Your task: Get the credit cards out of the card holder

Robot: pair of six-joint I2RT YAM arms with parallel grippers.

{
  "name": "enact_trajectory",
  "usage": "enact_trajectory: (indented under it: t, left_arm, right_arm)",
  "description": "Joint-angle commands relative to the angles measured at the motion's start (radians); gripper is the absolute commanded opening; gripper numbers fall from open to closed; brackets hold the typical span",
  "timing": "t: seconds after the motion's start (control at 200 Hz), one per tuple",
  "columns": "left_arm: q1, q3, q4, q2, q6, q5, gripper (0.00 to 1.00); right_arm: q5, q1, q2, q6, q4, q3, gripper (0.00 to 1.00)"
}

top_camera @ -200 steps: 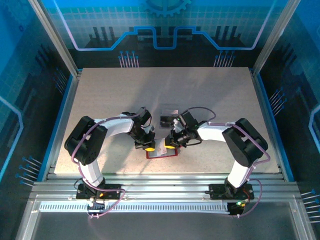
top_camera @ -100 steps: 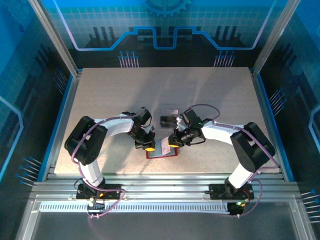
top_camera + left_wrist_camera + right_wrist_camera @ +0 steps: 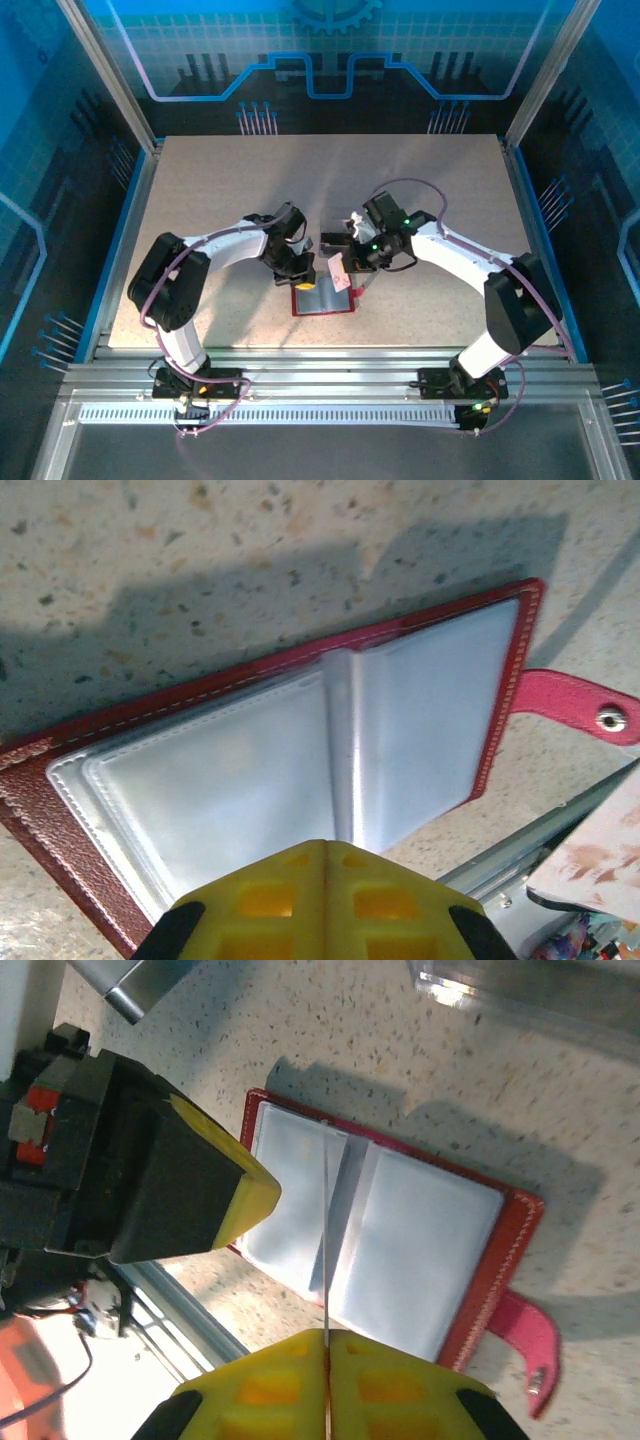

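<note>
My left fingers (image 3: 265, 895) are shut on nothing, just over the open card holder (image 3: 325, 302) at the desk's (image 3: 200, 200) near centre, to steady it, I judge. My right fingers (image 3: 255, 1395) pinch the pale pinkish card (image 3: 340, 272) above it, clear of the sleeves. The holder's long axis runs left-right, tab (image 3: 575, 702) pointing right.

The right gripper (image 3: 327, 1355) is now lifted off the card holder (image 3: 325, 302), which is left lying ahead of and below its fingertips rather than directly under them. A pale pinkish card (image 3: 337, 272) is carried clear of the sleeves, pinched between the closed fingers. The right arm's elbow is swung outward behind the gripper. The left gripper (image 3: 304, 284) is shifted slightly toward the desk's far side, and more of the holder's grey inside is uncovered.
</note>
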Motion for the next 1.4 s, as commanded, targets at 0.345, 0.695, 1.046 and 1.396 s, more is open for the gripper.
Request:
enact_trajectory:
  t: [0.345,0.695,1.046,1.396]
  left_arm:
    - [0.047,0.013,0.128,-0.132,-0.026,-0.12,0.02]
    - [0.134,-0.128,0.329,-0.292,-0.113,-0.119,0.02]
    - [0.188,-0.168,0.389,-0.308,-0.176,-0.093,0.03]
    - [0.191,-0.176,0.426,-0.293,-0.203,-0.09,0.03]
  right_arm:
    - [0.326,0.012,-0.002,-0.856,-0.395,0.207,0.0]
    - [0.405,0.017,0.189,-1.102,-0.534,0.46,0.0]
    - [0.392,-0.002,0.385,-1.185,-0.6,0.769,0.0]
    - [0.416,-0.007,0.583,-1.227,-0.711,1.066,0.0]
